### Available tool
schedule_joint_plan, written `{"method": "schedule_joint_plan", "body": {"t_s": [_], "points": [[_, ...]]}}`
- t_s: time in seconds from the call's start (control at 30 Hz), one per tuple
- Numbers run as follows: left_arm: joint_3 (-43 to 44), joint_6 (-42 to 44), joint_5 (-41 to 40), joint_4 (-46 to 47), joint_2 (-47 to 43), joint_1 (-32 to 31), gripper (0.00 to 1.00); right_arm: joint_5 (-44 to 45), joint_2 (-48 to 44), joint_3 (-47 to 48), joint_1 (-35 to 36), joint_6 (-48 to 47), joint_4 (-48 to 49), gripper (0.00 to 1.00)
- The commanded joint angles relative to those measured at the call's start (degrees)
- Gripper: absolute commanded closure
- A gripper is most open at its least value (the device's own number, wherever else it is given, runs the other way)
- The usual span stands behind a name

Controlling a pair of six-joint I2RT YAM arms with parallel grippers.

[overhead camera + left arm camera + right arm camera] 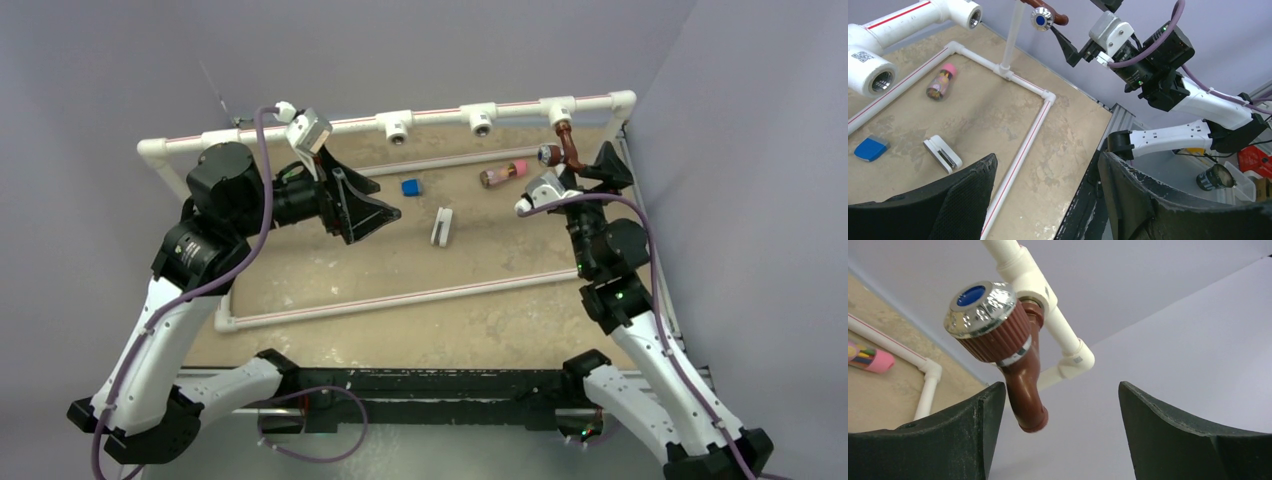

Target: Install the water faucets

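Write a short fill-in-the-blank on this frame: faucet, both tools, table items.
The brown faucet has a chrome knob with a ____ centre.
The right tool is ____, not clamped on the faucet.
The cylinder lying on the table has a ____ cap.
The left tool holds ____.
Missing: blue; open; pink; nothing.

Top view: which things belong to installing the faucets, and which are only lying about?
For the job: brown faucet, at the rightmost socket of the white pipe frame; right gripper, open beside the faucet.
Lying about: blue block, white clip, pink-capped tube.
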Motion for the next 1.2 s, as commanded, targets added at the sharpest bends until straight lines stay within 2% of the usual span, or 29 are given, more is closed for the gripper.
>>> {"method": "schedule_joint_plan", "body": {"t_s": [0.0, 0.13, 0.37, 0.43, 0.53, 0.7, 0.8, 0.97, 1.17], "points": [[0.1, 1.2, 0.0, 0.5, 0.2, -0.2, 0.26, -2.2, 1.6, 2.8, 0.5, -1.1, 4.1, 0.17], [0.2, 1.3, -0.3, 0.4, 0.2, -0.2, 0.27, -2.2, 3.5, 2.9, 0.5, -0.6, 5.6, 0.25], [-0.4, 1.6, -0.8, 0.5, -0.1, -0.2, 0.26, -1.2, 4.9, 3.5, 0.7, 4.5, 7.1, 0.55], [-0.3, 1.8, -1.2, 0.5, 0.0, -0.2, 0.26, -1.2, 5.0, 3.1, 0.8, 7.2, 7.7, 0.69], [0.0, 1.9, -1.3, 0.5, 0.0, -0.2, 0.26, -1.4, 4.6, 1.8, 0.9, 12.8, 8.7, 0.99], [-0.2, 2.2, -1.9, 0.4, -0.1, -0.2, 0.26, -3.4, 2.1, -2.4, 1.1, 25.2, 13.3, 1.00], [-0.3, 1.9, -1.4, 0.7, 0.0, -0.2, 0.26, -3.0, 0.6, -4.8, 1.1, 37.0, 16.6, 1.00], [-0.3, 1.5, -0.7, 0.8, 0.2, -0.2, 0.26, 0.5, -0.5, -7.0, 1.1, 61.3, 21.0, 1.00], [-0.4, 1.6, -1.3, 0.7, -0.1, -0.2, 0.26, 2.4, 0.7, -8.2, 1.1, 91.6, 21.5, 1.00]]}}
